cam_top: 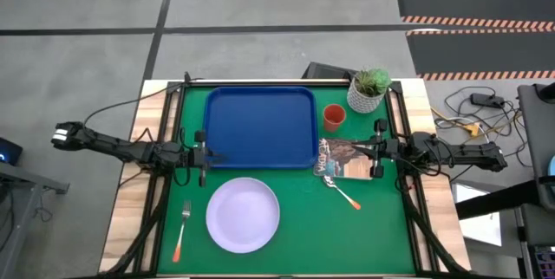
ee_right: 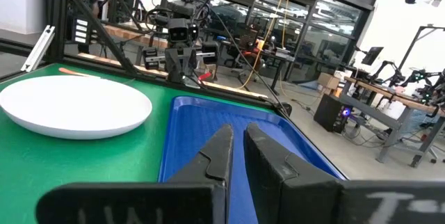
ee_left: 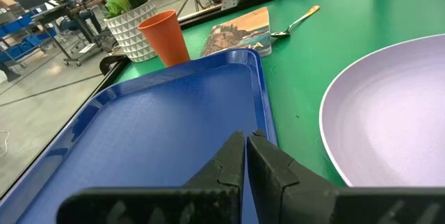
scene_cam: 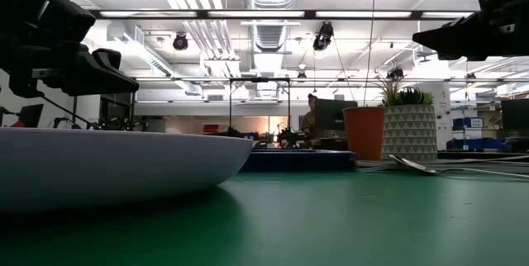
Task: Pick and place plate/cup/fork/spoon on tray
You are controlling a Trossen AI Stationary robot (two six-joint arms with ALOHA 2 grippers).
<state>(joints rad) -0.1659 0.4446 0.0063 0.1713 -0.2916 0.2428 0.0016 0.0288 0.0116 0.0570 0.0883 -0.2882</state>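
The bench point(cam_top: 121, 218) carries a green mat point(cam_top: 381, 227) that fills most of its top. On the far half of the mat lies the blue tray point(cam_top: 260, 127), with nothing in it. Just near of the tray, toward the left, sits the pale lavender plate point(cam_top: 243, 215), flat on the mat and apart from the tray's rim.

The left arm reaches in from the left edge, its left claw point(cam_top: 206, 159) hanging over the tray's near left corner; the two fingers are pressed together with nothing between them. The right arm comes in from the right edge, its right claw point(cam_top: 375, 151) above a small printed booklet point(cam_top: 345, 158) that lies just right of the tray; its fingers stand almost together and hold nothing.

A white pot with a green plant point(cam_top: 369, 91) stands at the far right of the mat. The orange-red cup point(cam_top: 334, 118) stands upright between the pot and the tray, beside the tray's right rim. The spoon point(cam_top: 343, 191) lies near of the booklet, its bowl at the booklet's edge and its orange handle pointing near and right. The fork point(cam_top: 181, 230) lies left of the plate, tines toward the far side.
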